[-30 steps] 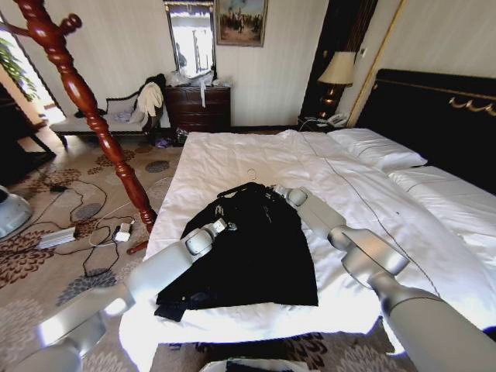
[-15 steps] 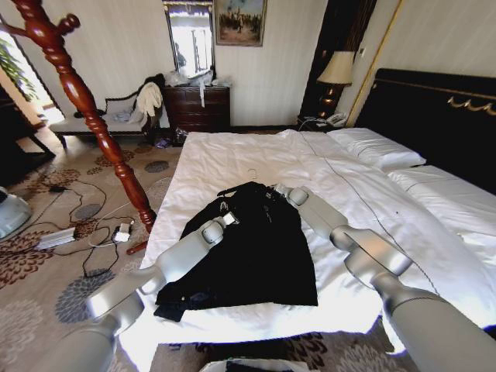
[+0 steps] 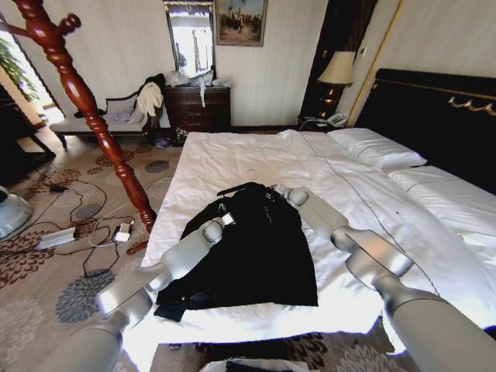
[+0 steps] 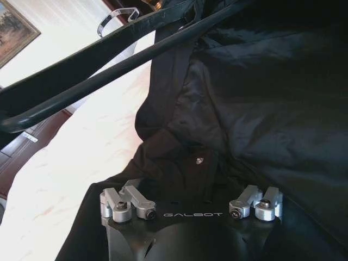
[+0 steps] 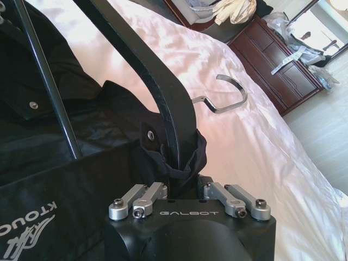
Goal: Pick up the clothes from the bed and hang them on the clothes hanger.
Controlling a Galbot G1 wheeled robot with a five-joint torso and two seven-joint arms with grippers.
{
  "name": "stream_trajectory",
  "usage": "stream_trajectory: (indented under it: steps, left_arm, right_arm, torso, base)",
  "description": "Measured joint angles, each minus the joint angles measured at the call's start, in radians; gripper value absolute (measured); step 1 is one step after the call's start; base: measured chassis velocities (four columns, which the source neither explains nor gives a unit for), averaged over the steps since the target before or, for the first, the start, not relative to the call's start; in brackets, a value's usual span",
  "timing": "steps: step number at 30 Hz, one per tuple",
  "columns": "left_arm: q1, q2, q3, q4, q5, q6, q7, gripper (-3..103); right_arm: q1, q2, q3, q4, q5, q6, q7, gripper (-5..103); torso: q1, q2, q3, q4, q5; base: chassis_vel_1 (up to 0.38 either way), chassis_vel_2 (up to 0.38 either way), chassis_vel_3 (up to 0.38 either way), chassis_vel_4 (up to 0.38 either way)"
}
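bed (image 3: 256, 159): in the middle, pillows (image 3: 376, 147) at its right end by the headboard (image 3: 434, 108)
clothes (image 3: 256, 248): on the bed, near its front edge
hanger (image 5: 163, 98): at the far end of the clothes, hook (image 5: 225, 100) on the sheet
left gripper (image 3: 226, 218): on the clothes' left side
right gripper (image 3: 277, 188): at the clothes' far right corner, on the hanger
post (image 3: 85, 108): on the floor, left of the bed
dresser (image 3: 200, 107): behind the bed, by the wall
lamp (image 3: 337, 74): right of the dresser

Bright window daylight, edge distortion

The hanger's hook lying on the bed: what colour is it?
Silver metal, unlike the black hanger arm; the hook shows best in the right wrist view.
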State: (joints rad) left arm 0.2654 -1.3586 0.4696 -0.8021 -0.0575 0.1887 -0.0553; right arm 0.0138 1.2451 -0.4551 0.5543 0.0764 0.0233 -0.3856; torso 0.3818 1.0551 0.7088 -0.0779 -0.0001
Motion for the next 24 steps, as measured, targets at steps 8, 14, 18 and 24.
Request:
stream_trajectory:
  steps: [8, 14, 18, 24]
  left_arm:
    - [-0.01, -0.029, -0.013, 0.035, 0.039, -0.002, 0.003, 62]
    - [-0.014, -0.037, -0.03, 0.067, 0.034, -0.009, 0.007, 41]
    - [-0.015, -0.037, -0.036, 0.071, 0.028, -0.018, 0.008, 30]
    - [-0.012, -0.02, -0.038, 0.063, 0.018, -0.019, 0.013, 8]
  right_arm:
    - [-0.003, 0.001, -0.007, 0.003, 0.038, -0.019, -0.002, 22]
    - [-0.003, -0.005, -0.009, 0.005, 0.056, -0.024, -0.003, 22]
    - [-0.009, -0.014, -0.009, 0.014, 0.076, -0.036, -0.003, 22]
    - [-0.013, -0.019, -0.01, 0.017, 0.077, -0.037, -0.004, 22]
  torso:
    - [0.0, 0.0, 0.0, 0.0, 0.0001]
    - [0.0, 0.0, 0.0, 0.0, 0.0001]
    - [0.0, 0.0, 0.0, 0.0001, 0.0001]
    - [0.0, 0.0, 0.0, -0.0001, 0.0001]
  base:
    - [0.0, 0.0, 0.0, 0.0]
    - [0.0, 0.0, 0.0, 0.0]
    - [0.0, 0.0, 0.0, 0.0]
    - [0.0, 0.0, 0.0, 0.0]
